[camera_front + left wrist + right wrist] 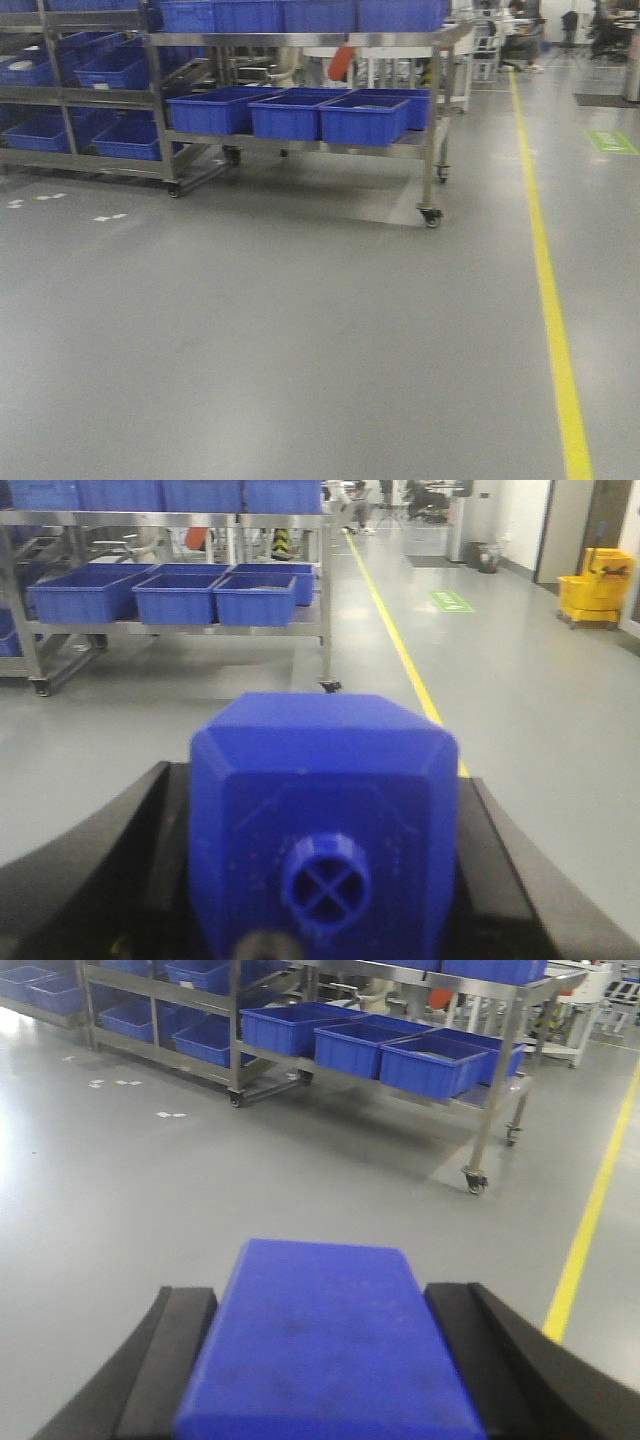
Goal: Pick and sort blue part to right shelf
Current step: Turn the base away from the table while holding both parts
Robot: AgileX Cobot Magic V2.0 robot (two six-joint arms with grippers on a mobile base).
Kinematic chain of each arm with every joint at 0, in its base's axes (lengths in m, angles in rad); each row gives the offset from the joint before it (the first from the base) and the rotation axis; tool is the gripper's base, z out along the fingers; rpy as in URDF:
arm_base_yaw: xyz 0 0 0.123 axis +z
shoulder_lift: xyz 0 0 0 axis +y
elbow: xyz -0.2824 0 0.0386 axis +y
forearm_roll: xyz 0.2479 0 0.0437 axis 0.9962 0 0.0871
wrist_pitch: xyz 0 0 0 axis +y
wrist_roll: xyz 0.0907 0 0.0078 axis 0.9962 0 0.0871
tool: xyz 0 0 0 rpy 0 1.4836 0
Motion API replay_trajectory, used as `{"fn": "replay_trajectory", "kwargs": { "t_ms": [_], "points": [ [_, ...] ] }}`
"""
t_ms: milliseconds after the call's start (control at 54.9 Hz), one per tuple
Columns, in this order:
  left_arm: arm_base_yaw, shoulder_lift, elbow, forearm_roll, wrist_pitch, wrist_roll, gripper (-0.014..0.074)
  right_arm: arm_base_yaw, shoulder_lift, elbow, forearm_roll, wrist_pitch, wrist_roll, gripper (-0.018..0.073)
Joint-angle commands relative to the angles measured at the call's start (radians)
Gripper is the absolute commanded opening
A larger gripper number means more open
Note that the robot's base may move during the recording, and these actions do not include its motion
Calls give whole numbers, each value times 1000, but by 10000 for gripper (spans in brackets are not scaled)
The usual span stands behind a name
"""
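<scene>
While you look out through the front camera, the right shelf (300,40) stands at 12 o'clock across the grey floor (300,350), with blue bins (365,118) on its lower level and a yellow line (552,300) at 3 o'clock. Your left gripper (320,865) has its black fingers (120,860) clamped on the blue part (320,770), cap knob facing the wrist camera. Your right gripper (330,1360) grips a second blue part (325,1320), well apart from the shelf.

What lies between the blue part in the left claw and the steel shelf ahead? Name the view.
Only bare grey floor separates the blue part from the shelf, shown in the left wrist view.
</scene>
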Motion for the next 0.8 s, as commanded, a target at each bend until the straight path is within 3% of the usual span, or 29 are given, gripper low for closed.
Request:
{"fn": "replay_trajectory", "kwargs": {
  "t_ms": [0,783],
  "points": [
    [-5,12,-31,8,-92,-8,354,-1,10,-29,-7,-93,-9,182],
    [-5,12,-31,8,-92,-8,354,-1,10,-29,-7,-93,-9,182]
  ]
}}
